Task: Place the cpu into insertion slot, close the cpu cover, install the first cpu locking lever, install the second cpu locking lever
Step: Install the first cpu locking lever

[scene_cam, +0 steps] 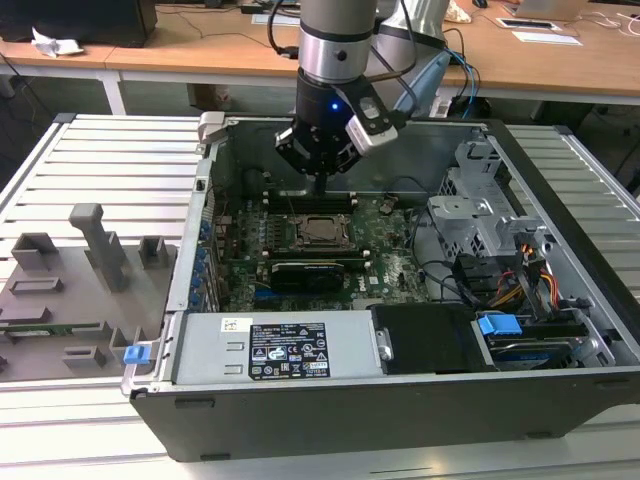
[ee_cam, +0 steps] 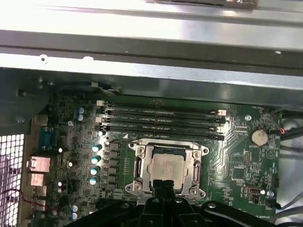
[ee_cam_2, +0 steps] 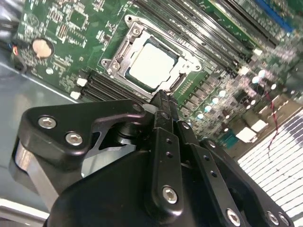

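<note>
The gripper (ee_cam_2: 160, 97), fingers closed on nothing, hovers just above the insertion slot (ee_cam: 168, 166), the cpu (ee_cam_2: 153, 65) seated inside (cpu cover (ee_cam: 195, 152) down).

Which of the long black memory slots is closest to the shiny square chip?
The bottom slot of the four stacked in the first wrist view; it runs right beside the cpu cover around the cpu.

The cpu (ee_cam: 165, 166) sits in the insertion slot (ee_cam: 138, 166), under the cpu cover (ee_cam: 196, 166), beside the memory slots (ee_cam: 161, 120).
</note>
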You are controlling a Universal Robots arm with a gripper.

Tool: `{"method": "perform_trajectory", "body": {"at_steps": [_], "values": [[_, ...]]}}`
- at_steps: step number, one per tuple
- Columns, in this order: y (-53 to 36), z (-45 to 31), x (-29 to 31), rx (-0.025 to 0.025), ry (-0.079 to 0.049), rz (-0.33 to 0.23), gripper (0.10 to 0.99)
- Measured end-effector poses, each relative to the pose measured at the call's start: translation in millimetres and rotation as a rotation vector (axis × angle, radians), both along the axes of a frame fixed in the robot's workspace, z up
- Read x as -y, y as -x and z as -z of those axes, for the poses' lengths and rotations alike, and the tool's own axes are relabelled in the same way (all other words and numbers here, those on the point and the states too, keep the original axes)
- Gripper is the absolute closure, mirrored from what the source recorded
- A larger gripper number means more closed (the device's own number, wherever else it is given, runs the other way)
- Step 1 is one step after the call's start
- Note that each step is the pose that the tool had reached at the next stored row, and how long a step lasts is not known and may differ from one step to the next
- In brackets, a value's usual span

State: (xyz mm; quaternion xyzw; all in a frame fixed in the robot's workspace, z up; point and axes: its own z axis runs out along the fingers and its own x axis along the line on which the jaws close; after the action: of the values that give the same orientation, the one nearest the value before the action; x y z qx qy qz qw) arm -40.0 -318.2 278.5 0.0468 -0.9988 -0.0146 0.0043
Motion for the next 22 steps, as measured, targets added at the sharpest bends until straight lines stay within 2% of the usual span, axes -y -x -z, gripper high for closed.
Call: {"method": "perform_trajectory", "body": {"at_steps": [2, 4, 15, 22], "values": [[0.1, 0.1, 0.0, -0.0001, 0.0, -0.032, 0.98], [1.5, 0.3, 0.0, 0.0, 0.0, -0.04, 0.98], [22.0, 0.5, 0.3, 0.0001, -0.002, -0.04, 0.98], [25.9, 0.7, 0.9, 0.0011, -0.002, -0.04, 0.98]]}}
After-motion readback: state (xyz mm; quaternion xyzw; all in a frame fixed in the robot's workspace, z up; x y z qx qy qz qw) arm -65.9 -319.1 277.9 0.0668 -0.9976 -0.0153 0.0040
